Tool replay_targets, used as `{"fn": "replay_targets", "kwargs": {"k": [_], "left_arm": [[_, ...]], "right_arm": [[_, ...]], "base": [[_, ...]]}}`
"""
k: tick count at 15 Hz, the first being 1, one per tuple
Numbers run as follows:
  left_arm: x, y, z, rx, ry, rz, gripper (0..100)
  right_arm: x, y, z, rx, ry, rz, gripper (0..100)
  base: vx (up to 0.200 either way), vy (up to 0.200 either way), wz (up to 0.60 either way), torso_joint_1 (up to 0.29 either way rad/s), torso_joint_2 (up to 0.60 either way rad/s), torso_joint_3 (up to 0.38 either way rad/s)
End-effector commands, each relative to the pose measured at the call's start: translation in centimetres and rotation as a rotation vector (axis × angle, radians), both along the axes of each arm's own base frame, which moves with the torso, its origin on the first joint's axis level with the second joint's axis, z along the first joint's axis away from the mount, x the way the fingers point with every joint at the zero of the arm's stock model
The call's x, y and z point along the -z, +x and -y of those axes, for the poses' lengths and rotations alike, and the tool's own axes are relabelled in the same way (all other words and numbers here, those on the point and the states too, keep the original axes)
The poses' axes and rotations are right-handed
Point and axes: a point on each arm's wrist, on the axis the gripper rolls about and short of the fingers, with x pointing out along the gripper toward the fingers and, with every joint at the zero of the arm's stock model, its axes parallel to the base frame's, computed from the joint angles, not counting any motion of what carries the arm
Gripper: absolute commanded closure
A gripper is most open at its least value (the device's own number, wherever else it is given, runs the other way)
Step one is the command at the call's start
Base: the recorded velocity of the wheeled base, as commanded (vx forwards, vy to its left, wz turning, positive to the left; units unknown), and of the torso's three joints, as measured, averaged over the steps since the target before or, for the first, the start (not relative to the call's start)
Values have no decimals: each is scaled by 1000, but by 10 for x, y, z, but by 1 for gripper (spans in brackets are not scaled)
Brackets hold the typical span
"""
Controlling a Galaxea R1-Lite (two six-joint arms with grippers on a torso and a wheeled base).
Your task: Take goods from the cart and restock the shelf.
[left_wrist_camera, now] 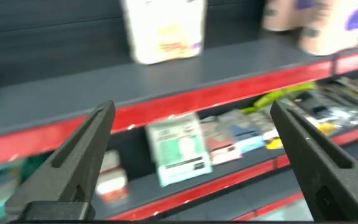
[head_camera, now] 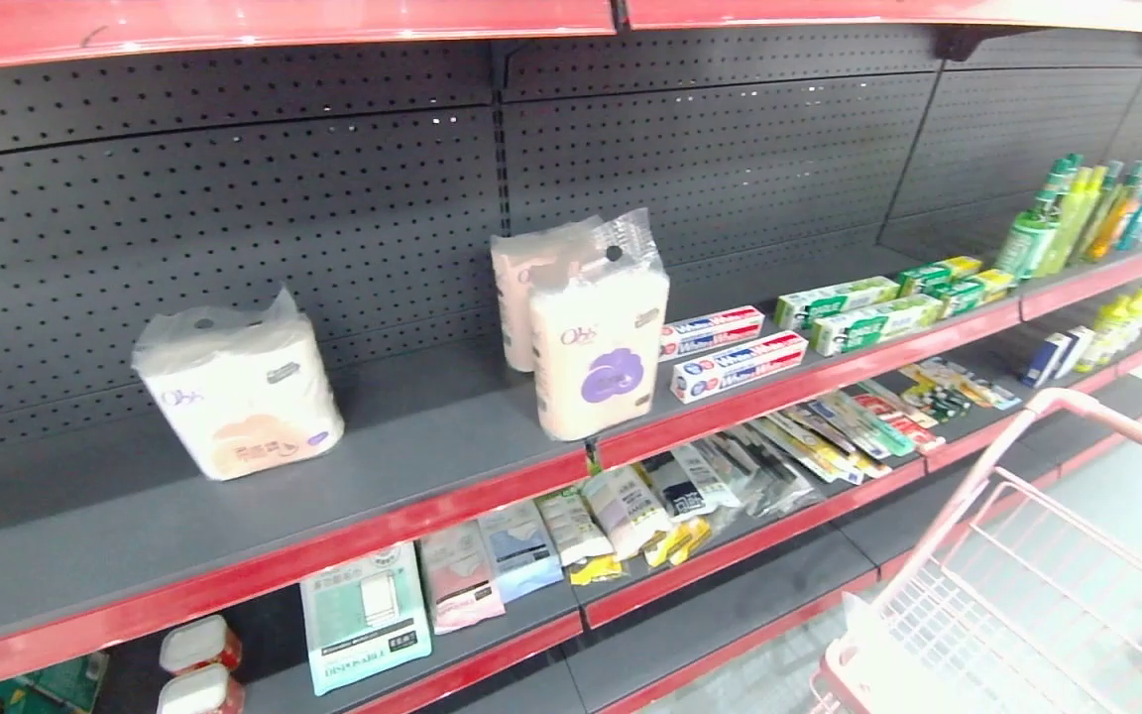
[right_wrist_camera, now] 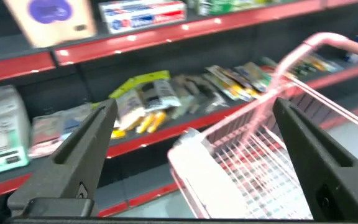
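Observation:
A pink wire cart stands at the lower right of the head view, in front of the shelf. On the grey shelf board sit a white tissue pack at the left and two taller white packs near the middle. My left gripper is open and empty, held off the shelf front, with the left tissue pack beyond it. My right gripper is open and empty, above the cart's near corner.
Toothpaste boxes and green boxes lie further right on the same board, bottles beyond. The lower shelf holds flat packets and toothbrushes. Bare board lies between the tissue packs.

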Motion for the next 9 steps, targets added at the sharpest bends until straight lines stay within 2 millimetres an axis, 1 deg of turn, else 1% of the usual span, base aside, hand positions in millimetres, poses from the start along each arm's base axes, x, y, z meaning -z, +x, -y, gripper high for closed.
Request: {"fn": "replay_targets", "kwargs": {"k": [1,9], "left_arm": [[0,0,0,0,-2,-1,0],[0,0,0,0,0,-2,0]], "right_arm": [[0,0,0,0,-1,0,0],[0,0,0,0,-1,0,0]], "base": [[0,0,-600,2,7,-2],[0,0,-600,4,2,4]]}}
